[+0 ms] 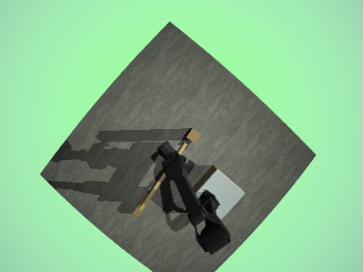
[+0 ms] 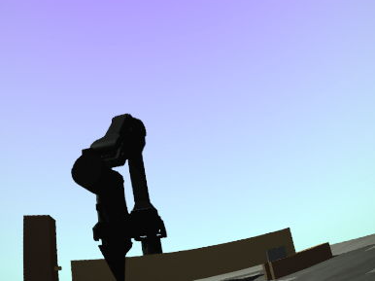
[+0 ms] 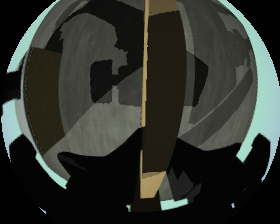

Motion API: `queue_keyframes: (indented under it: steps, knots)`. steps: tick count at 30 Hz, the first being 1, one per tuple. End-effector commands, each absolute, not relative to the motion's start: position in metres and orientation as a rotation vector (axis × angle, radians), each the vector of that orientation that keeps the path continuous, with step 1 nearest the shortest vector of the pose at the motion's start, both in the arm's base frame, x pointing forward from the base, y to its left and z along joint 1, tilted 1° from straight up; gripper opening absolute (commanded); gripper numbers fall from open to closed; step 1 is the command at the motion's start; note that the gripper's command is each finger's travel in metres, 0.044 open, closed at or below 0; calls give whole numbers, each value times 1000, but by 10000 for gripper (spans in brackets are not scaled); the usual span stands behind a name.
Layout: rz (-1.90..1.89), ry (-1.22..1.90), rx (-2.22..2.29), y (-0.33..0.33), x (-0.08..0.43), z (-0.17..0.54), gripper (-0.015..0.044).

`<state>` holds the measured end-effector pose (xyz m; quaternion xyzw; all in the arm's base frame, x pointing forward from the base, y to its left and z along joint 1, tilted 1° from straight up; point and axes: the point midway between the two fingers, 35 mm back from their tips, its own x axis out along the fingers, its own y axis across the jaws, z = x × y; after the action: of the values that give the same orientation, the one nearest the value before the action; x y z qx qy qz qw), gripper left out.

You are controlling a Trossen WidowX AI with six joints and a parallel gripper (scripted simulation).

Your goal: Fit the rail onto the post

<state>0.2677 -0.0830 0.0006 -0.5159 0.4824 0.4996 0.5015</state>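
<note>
Wooden rail (image 1: pixel 160 183) apparently clamped in hand (image 1: pixel 170 155).

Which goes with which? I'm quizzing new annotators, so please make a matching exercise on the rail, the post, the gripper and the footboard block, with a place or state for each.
Things:
1. rail
2. post
3. gripper
4. footboard block

Places or states:
A. lies low at the rail's far end
B. stands upright, a gap between it and the rail's near end
C. shut on the rail, near its post end
D. long, running from near the post to the low block

Pairs: 1-D, 2-B, 3-C, 4-A
</note>
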Motion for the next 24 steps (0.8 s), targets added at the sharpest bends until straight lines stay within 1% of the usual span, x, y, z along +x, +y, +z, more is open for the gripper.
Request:
queue_keyframes:
  steps: [1, 24]
  knots:
    - [1201, 1164, -1257, -86, 270, 2, 0]
    - [1201, 1165, -1258, -93, 270, 3, 0]
